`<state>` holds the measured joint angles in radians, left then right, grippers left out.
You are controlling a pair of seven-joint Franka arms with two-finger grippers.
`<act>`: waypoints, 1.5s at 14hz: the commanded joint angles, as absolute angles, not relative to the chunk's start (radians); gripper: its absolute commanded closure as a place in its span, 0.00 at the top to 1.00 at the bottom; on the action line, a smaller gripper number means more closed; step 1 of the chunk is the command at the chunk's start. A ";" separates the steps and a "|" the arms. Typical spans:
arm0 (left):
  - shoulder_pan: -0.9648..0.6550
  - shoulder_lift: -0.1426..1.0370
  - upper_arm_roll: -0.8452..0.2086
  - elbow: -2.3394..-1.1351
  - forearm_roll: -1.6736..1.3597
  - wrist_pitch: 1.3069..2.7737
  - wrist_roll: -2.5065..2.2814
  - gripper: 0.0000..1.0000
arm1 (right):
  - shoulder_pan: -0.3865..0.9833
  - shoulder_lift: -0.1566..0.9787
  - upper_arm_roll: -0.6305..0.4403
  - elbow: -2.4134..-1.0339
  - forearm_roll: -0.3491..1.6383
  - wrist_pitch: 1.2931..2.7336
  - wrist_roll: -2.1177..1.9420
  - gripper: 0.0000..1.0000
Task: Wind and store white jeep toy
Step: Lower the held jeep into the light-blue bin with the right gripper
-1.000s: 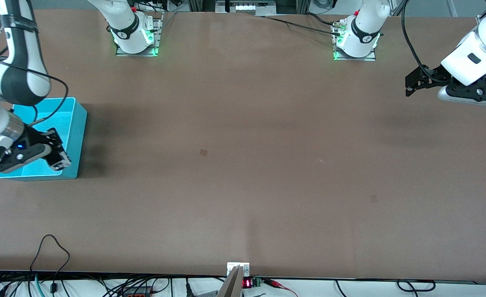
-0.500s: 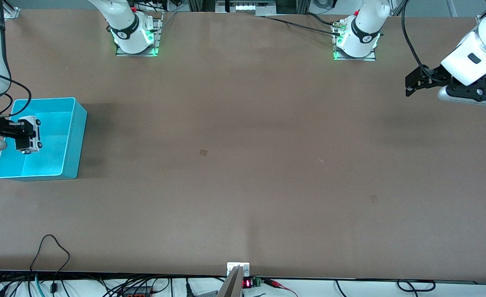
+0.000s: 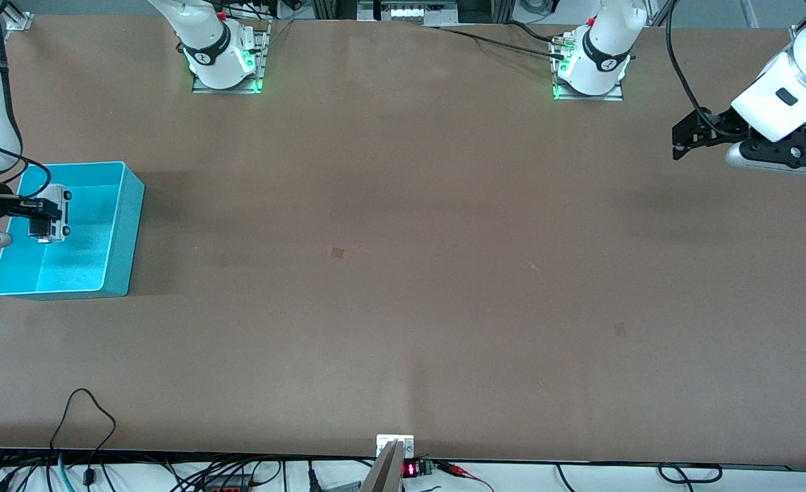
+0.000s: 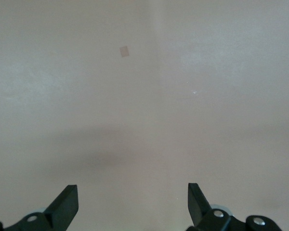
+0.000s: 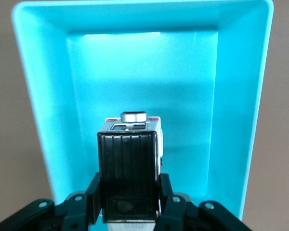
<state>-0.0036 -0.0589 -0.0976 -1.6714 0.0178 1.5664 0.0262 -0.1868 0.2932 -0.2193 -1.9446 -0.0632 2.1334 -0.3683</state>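
My right gripper (image 3: 33, 217) is clamped on the jeep (image 3: 52, 214) and holds it in the air over the bin (image 3: 126, 225), above the half of the bin toward the arm bases. In the right wrist view the jeep (image 5: 130, 163) sits between my fingers (image 5: 94, 197), roof facing the camera, its far end at 12 o'clock pointing into the bin (image 5: 241, 120). This hold keeps the toy centred inside the rim, so a release should drop it within the walls. I judge storing to be the step in hand.

My left gripper (image 3: 683, 140) waits with jaws wide over bare tabletop (image 3: 403, 273) at the left arm's end, holding nothing.
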 commanded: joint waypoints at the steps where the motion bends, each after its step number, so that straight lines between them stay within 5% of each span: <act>1: 0.003 -0.049 -0.106 -1.644 0.029 1.545 0.023 1.00 | -0.207 0.282 -0.210 -2.055 -0.086 2.287 -0.365 0.00; 16: 0.009 -0.049 -0.104 -1.644 -0.015 1.545 0.025 1.00 | -0.233 0.411 -0.206 -2.114 -0.080 2.407 -0.385 0.00; 18: 0.009 -0.049 -0.104 -1.644 -0.015 1.545 0.025 1.00 | -0.232 0.410 -0.206 -2.114 -0.080 2.402 -0.388 0.13; 19: 0.009 -0.049 -0.104 -1.644 -0.015 1.545 0.025 1.00 | -0.232 0.410 -0.206 -2.114 -0.080 2.401 -0.394 0.35; 20: 0.009 -0.049 -0.104 -1.644 -0.015 1.545 0.023 1.00 | -0.230 0.410 -0.206 -2.114 -0.080 2.399 -0.399 0.70; 21: 0.009 -0.049 -0.104 -1.644 -0.015 1.545 0.025 1.00 | -0.229 0.402 -0.204 -2.112 -0.080 2.396 -0.399 0.86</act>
